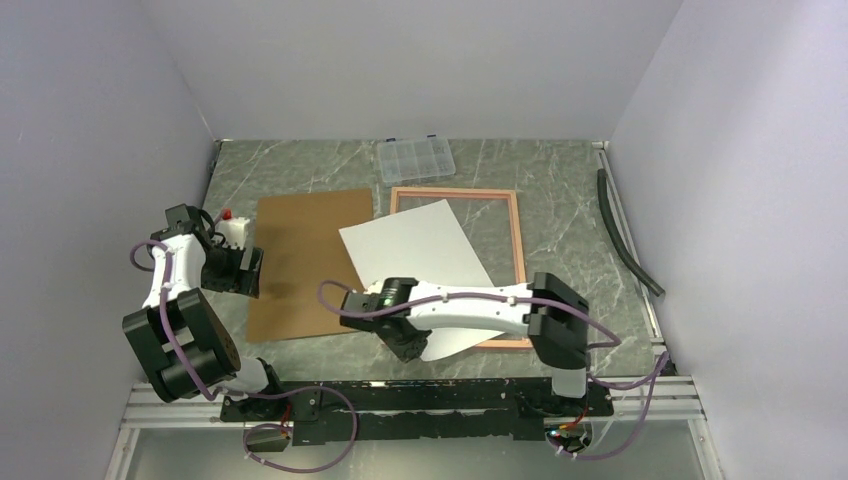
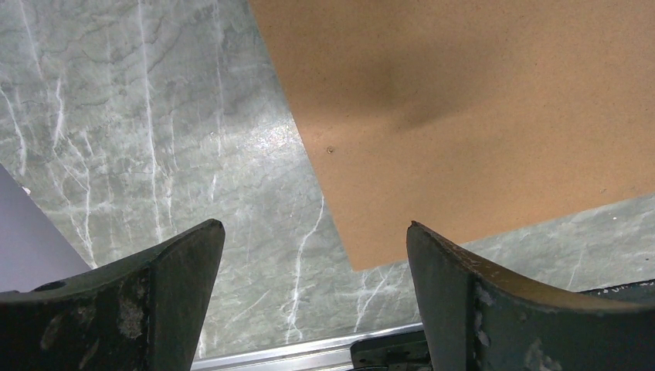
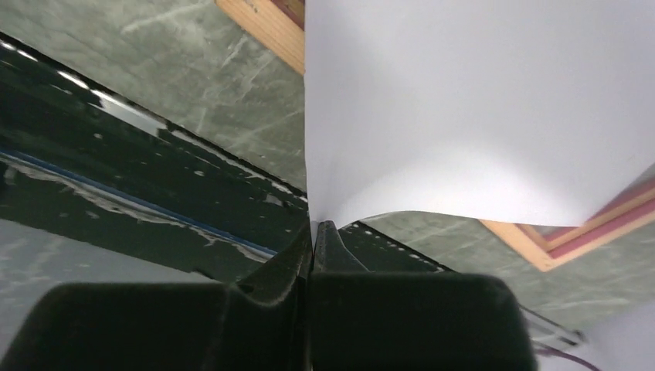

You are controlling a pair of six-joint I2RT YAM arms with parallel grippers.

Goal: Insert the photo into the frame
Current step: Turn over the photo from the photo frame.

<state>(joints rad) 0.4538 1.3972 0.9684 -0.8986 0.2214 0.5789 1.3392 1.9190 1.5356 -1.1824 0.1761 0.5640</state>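
While the left gripper [image 2: 315, 232] hangs wide open over the matte brown backing board [image 1: 300, 265], the right gripper [image 3: 313, 236] pinches 1 near corner of the photo [image 1: 420, 250]. This thin, curling sheet lies white side up, askew across the wood-edged rectangular frame [image 1: 519, 240]. It looks mid-placement; next it needs squaring into the opening.

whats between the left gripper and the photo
The brown backing board lies flat between the open left gripper and the photo; the top view shows it.
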